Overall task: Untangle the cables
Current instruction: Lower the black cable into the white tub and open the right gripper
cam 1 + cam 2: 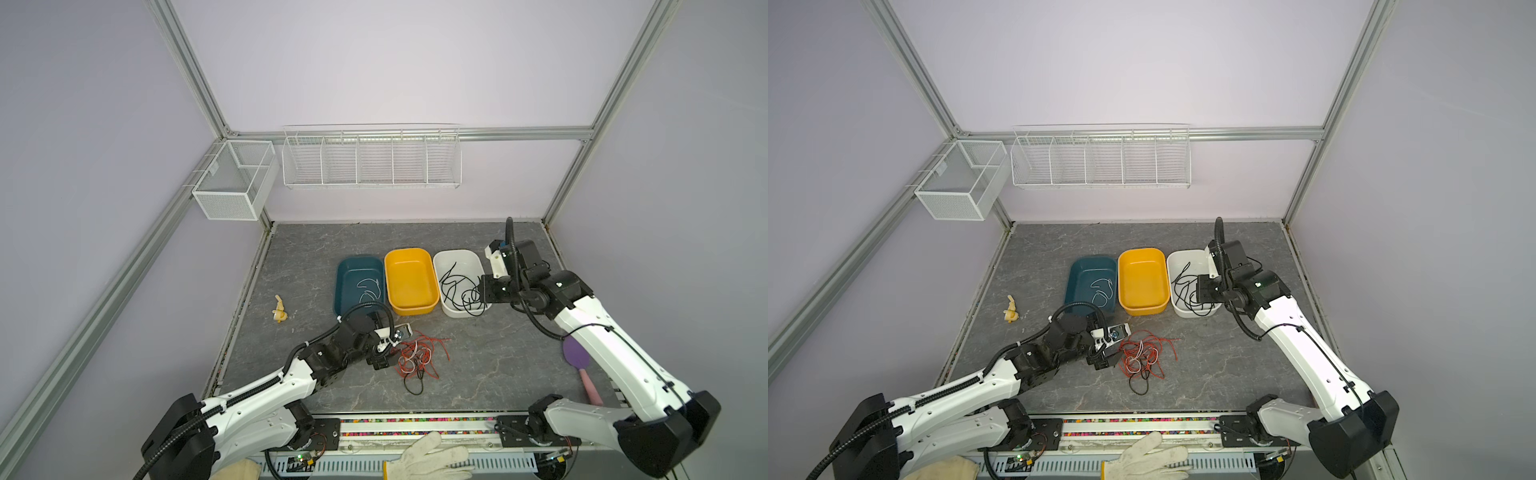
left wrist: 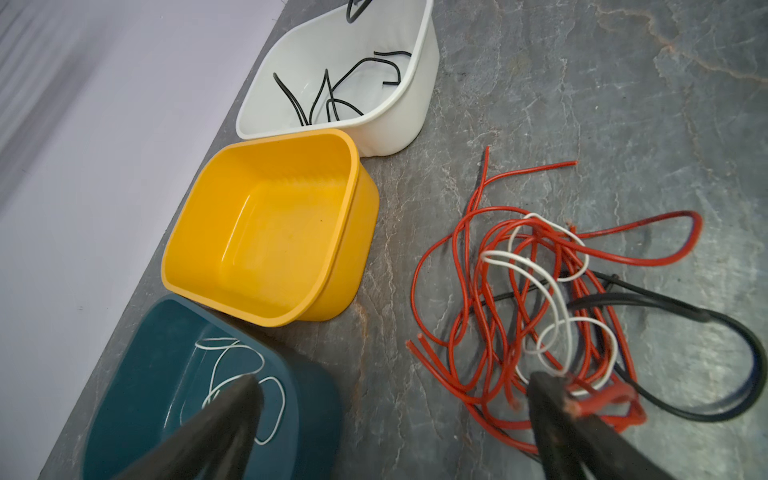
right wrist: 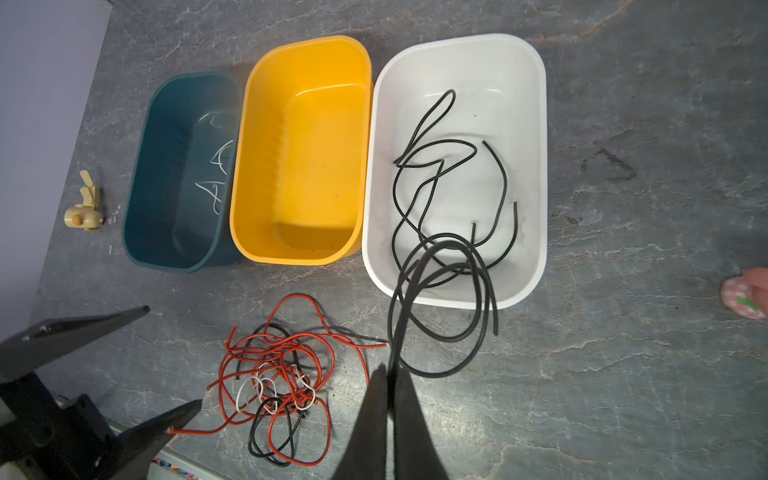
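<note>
Right pincer (image 3: 390, 370): clamped on thin black cable (image 3: 484, 299), loops overhanging rim of white plastic tub (image 3: 519, 83); centre over tub before release. Left pincer (image 2: 395, 378): spread wide, beside red-white-black tangle (image 2: 519, 266).

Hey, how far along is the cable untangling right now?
Done: white cable lies in the blue bin, black cables in the white bin. In hand: the right gripper is shut on another black cable hanging at the white bin's edge. Left: the tangle of red, white and black beside the open left gripper; the yellow bin holds nothing yet.
</note>
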